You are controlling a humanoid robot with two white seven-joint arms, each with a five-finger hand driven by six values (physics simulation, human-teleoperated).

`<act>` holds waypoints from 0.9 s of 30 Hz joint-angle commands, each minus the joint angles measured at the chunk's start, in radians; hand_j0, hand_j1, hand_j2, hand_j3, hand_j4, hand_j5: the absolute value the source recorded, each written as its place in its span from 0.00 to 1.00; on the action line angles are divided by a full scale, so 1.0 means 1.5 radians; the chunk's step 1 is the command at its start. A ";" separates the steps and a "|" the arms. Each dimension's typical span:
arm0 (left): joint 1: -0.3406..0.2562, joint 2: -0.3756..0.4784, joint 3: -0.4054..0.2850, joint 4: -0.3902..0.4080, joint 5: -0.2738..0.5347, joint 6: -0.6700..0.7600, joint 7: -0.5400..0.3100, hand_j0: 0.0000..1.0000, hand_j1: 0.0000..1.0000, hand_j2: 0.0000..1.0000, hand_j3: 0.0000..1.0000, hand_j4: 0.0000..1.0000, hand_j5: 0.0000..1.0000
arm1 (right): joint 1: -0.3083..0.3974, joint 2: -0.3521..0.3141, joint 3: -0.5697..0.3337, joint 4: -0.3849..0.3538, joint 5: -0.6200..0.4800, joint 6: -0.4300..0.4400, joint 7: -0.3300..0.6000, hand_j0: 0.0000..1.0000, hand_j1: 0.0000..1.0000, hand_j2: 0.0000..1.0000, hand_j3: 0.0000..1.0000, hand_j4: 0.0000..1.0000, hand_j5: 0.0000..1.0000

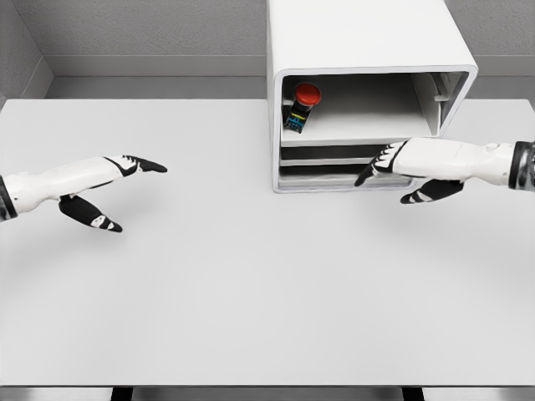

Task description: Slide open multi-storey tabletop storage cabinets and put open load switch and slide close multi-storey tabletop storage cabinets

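A white multi-storey cabinet (368, 50) stands at the back of the table, right of the middle. Its top compartment is open, and the load switch (302, 106) with a red knob stands inside at the left. Two lower drawers (326, 167) look pushed in. My right hand (393, 175) reaches in from the right, fingers extended, its fingertips (365, 176) at the front of the lower drawers, holding nothing. Far from the cabinet, my left hand (117, 192) hovers over the table's left side, open and empty.
The white table (251, 284) spreads in front of the cabinet. Grey walls close in behind it and at the left.
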 commanded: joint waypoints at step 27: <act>0.001 0.000 0.001 -0.003 0.005 0.001 -0.004 1.00 1.00 1.00 1.00 1.00 1.00 | 0.028 -0.208 -0.005 -0.153 0.001 0.001 0.001 0.93 0.93 0.93 0.93 0.93 0.93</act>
